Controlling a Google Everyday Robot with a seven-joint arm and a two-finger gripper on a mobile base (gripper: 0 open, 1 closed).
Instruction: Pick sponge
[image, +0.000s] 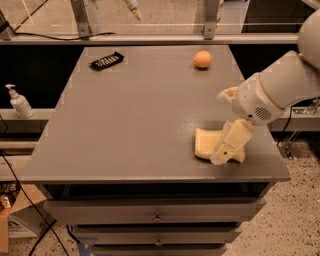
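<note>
The pale yellow sponge (205, 144) lies flat near the front right corner of the grey table (135, 115). My cream-coloured gripper (226, 150) hangs from the arm at the right and sits over the sponge's right half, hiding that part. One finger (229, 143) points down towards the table's front edge, in front of the sponge. Whether it touches the sponge cannot be told.
A small orange ball (202, 59) rests at the back right of the table. A black snack bar lies at the back left. A white pump bottle (19, 102) stands on a lower shelf at the left. Drawers sit below the table's front edge.
</note>
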